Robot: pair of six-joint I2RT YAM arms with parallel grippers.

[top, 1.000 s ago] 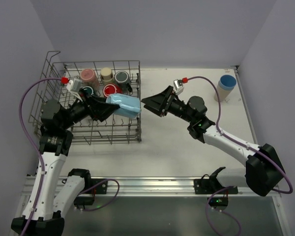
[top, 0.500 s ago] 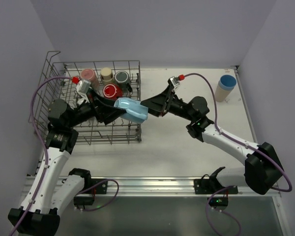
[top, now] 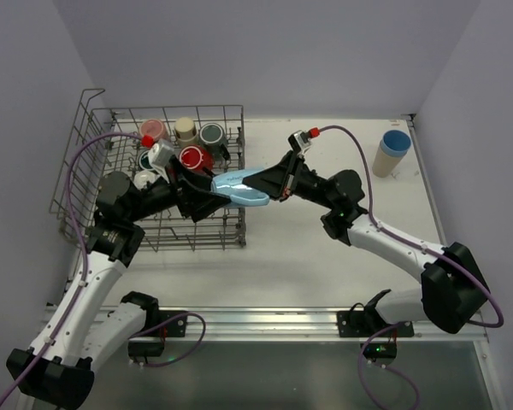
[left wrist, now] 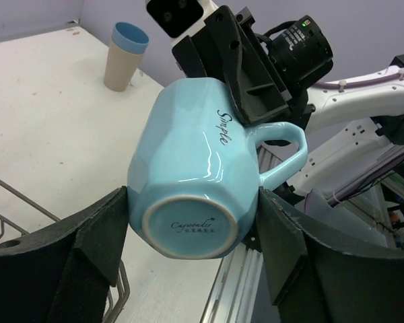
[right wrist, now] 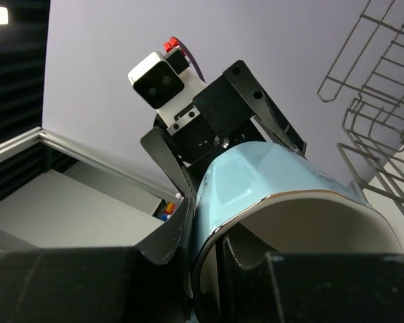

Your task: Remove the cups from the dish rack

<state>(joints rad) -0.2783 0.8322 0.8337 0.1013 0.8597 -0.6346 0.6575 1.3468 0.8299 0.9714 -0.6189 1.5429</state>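
A light blue mug (top: 242, 187) hangs on its side above the right edge of the dish rack (top: 85, 145), held between both arms. My left gripper (top: 207, 191) is opening around the mug's base end (left wrist: 188, 175), one finger on each side. My right gripper (top: 262, 189) is shut on the rim (right wrist: 276, 182), with one finger (right wrist: 246, 269) inside the mug and the other outside. Pink (top: 153, 130), cream (top: 185, 128), grey (top: 211, 134), red (top: 193, 157) and dark teal (top: 145, 160) cups stand in the rack's far part.
A cream tumbler with a blue inside (top: 393, 151) stands on the table at the far right. The rack's raised wire end (top: 90, 98) is at the far left. The metal rail (top: 265, 323) runs along the near edge.
My left arm has carried the light blue mug rightward to the rack's edge. My right gripper came in from the right and shut on the mug's rim.
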